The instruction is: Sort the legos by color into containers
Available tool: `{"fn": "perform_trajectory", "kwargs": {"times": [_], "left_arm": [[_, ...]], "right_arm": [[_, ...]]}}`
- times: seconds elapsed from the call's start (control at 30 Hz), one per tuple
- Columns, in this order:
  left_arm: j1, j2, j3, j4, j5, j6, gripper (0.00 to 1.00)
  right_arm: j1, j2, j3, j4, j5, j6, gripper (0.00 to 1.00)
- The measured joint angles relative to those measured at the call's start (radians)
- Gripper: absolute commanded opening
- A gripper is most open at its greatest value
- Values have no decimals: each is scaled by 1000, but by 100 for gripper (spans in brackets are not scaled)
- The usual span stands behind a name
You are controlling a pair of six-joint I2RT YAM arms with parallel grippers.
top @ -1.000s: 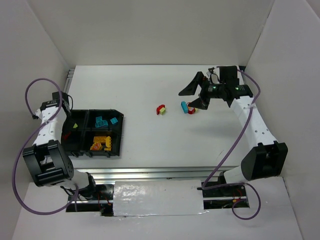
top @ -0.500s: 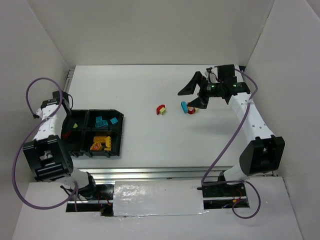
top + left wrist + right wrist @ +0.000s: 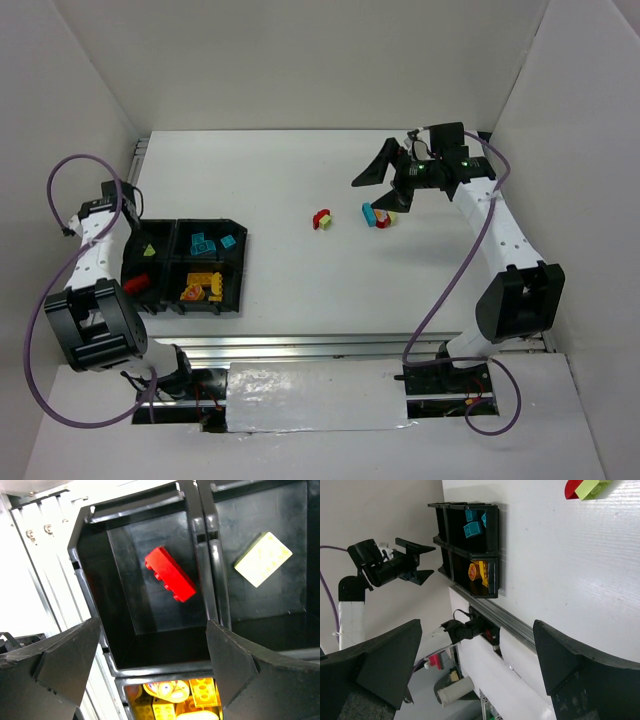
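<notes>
The low black plastic tray with four square compartments (image 3: 236,268) sits by the left edge of the desk, toward the near-left corner. The oblong red plastic brick (image 3: 170,573) lies flat and skewed on the floor of the tray's near-left compartment, touching no wall. In the overhead view it shows larger and slightly closer to the near edge than half a second ago, when only a small red spot showed beside the arm. The left gripper (image 3: 154,625) hangs above that compartment with its jaws spread wide and nothing between them. The pale lime green flat brick (image 3: 263,559) lies in the far-left compartment, the cyan-blue bricks (image 3: 203,243) in the far-right one, and the orange-yellow bricks (image 3: 200,290) in the near-right one, all placed as they were before. Out on the desk around the middle and a little right of it, the red-and-lime curved piece (image 3: 321,218), the small cyan brick (image 3: 369,213) and the red-and-yellow piece (image 3: 383,222) just beside it have not moved. The right gripper (image 3: 366,197) hovers just beyond the cyan brick, jaws wide apart and empty. It has drifted a little toward the left and far edges since a second ago, and its elbow has shifted with it.
</notes>
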State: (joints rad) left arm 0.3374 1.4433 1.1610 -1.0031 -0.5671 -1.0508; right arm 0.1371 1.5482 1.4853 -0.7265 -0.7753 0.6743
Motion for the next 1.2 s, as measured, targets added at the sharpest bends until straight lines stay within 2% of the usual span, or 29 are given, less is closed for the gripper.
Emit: {"fn": "perform_trajectory", "kwargs": {"times": [0.1,0.17,0.27,0.37,0.5,0.63,0.8,1.03,1.13,1.2], "left_arm": [[-17,-3,30,5,25,37,99],[-81,-3,86,44,35,105,100],[-277,26,218,154,72,239,99],[-502,136,381,318,145,390,100],[-666,322,504,461,337,549,99],[-756,535,618,487,487,690,98],[-849,731,737,496,568,782,98],[-901,813,776,502,644,820,93],[-912,819,776,504,637,819,88],[-918,820,776,504,620,817,82]], "right_arm": [[1,0,0,-1,1,0,100],[1,0,2,-4,6,-2,100],[1,1,18,-23,34,-9,100],[2,1,56,-65,103,-13,100],[-3,-7,100,-112,230,-13,100],[-14,-45,95,-146,306,-14,100],[-23,-119,37,-143,307,-13,100],[-24,-190,-37,-140,293,-15,100],[-24,-203,-55,-137,290,-15,100],[-24,-206,-65,-135,288,-15,100]]}}
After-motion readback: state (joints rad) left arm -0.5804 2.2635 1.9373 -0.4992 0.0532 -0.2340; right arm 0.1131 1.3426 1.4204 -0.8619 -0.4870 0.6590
